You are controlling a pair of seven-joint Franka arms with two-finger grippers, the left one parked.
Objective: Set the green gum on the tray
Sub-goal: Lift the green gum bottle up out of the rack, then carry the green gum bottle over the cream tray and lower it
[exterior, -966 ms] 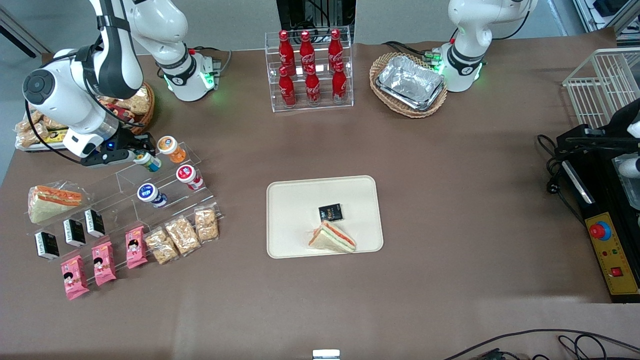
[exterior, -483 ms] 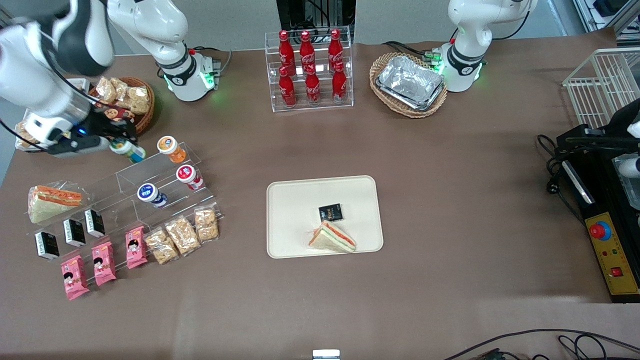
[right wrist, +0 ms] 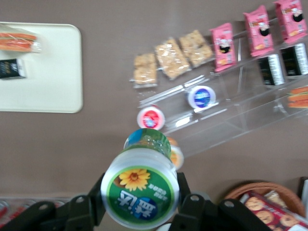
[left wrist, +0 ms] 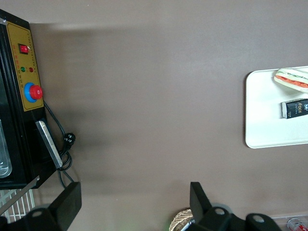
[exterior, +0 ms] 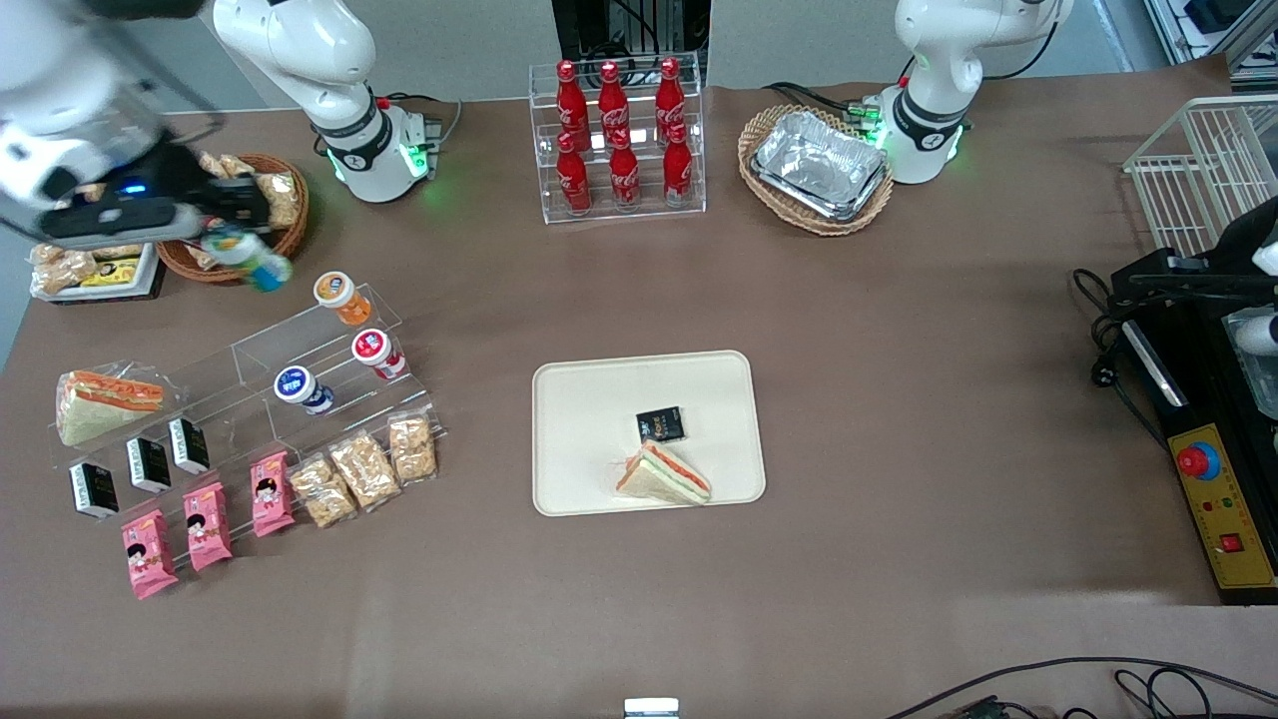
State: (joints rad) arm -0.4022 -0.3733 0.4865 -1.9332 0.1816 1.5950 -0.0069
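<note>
My right gripper [exterior: 235, 235] is shut on the green gum [exterior: 250, 260], a small bottle with a teal-green body and white lid, held in the air high above the clear stand. In the right wrist view the gum [right wrist: 140, 190] sits between my fingers [right wrist: 190, 202], its green lid with a sunflower mark facing the camera. The cream-white tray [exterior: 589, 439] lies mid-table with a sandwich [exterior: 663, 475] and a black packet [exterior: 660, 423] on it; it also shows in the right wrist view [right wrist: 53, 77].
A clear stepped stand [exterior: 300, 369] holds an orange-bodied bottle [exterior: 341, 297], a red-lidded bottle [exterior: 377, 353], a blue-lidded bottle [exterior: 303, 388] and snack packs. A wicker snack basket [exterior: 250, 205] stands behind the clear stand. A cola rack [exterior: 619, 140] and a foil-tray basket [exterior: 817, 168] stand farther back.
My gripper has lifted the green gum off the stand's upper step and carried it up over the stand.
</note>
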